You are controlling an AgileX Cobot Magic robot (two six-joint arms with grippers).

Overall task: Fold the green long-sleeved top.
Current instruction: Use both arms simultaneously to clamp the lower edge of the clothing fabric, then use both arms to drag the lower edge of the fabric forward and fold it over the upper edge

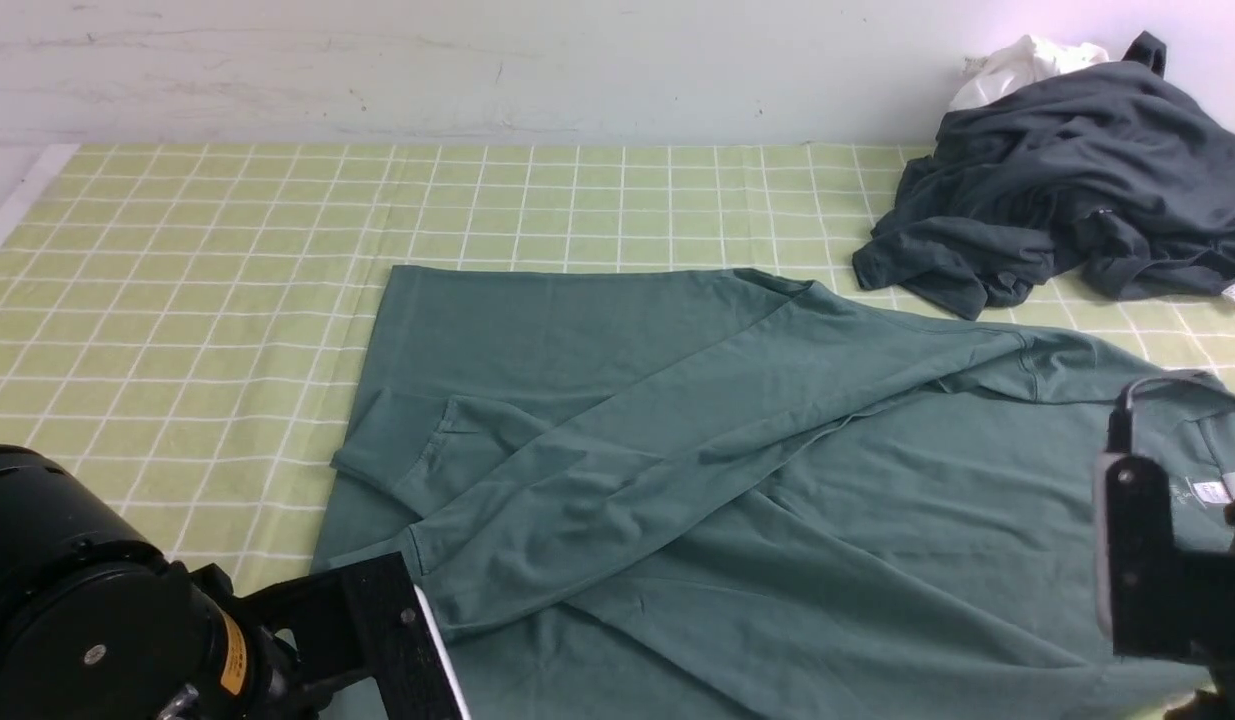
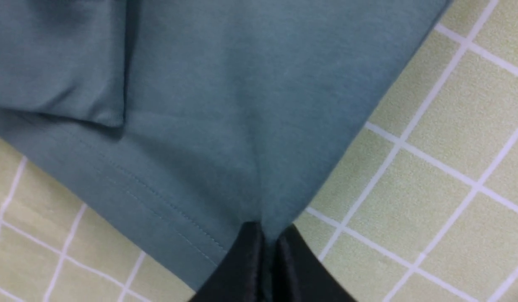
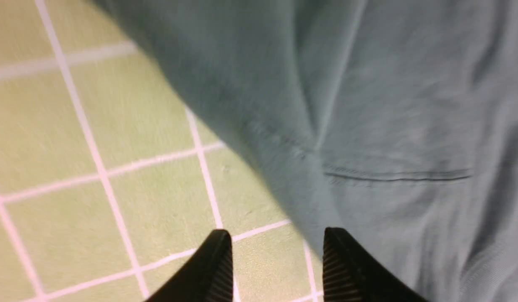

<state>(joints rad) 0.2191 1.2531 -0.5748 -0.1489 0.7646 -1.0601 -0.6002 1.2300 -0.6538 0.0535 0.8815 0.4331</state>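
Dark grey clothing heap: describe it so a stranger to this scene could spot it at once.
Find the green checked tablecloth, then its far right corner by the wall. The dark grey heap lies there, with a white garment behind it. Unlike the green top spread nearby, it is crumpled and much darker.

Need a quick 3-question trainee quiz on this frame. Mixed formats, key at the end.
1. True or false: the left gripper is shut on the green top.
2. The right gripper is: A) open, at the top's edge; B) shut on a sleeve; C) out of every view.
3. Fill in: the dark grey clothes pile lies on the checked cloth at the robot's far ____.
Key: 1 true; 2 A; 3 right.
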